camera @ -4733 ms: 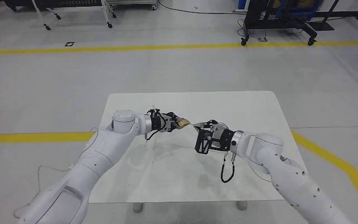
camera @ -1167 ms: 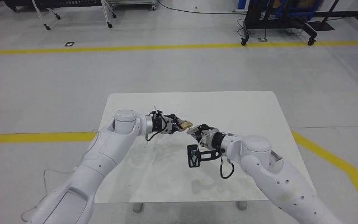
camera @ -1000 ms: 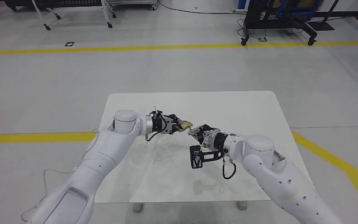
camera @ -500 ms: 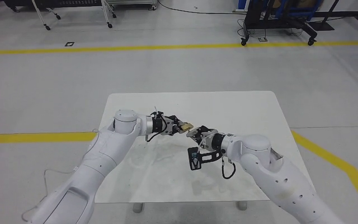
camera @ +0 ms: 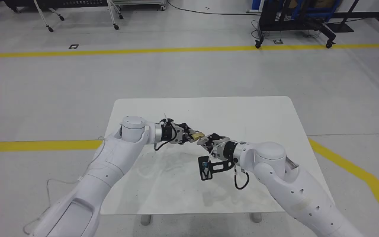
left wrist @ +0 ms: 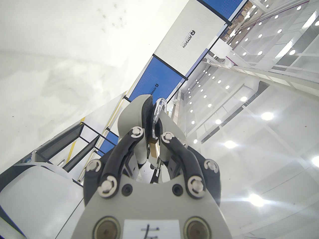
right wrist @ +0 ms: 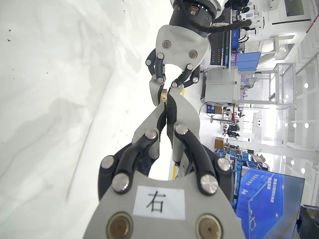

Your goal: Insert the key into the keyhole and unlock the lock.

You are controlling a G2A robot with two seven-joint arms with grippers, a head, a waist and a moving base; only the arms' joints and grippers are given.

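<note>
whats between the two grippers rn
The brass lock, clamped in the left gripper; the closed tips of the right gripper reach its face, leaving no gap. The right wrist view shows this; the key can't be made out.

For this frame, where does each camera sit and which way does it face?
Top view: above the arms, looking down at the table; both arms show.
Left wrist view: behind the left pincer, facing along it at the lock it clamps.
Right wrist view: behind the right pincer, facing the left pincer.
Both wrist views share the lock.
</note>
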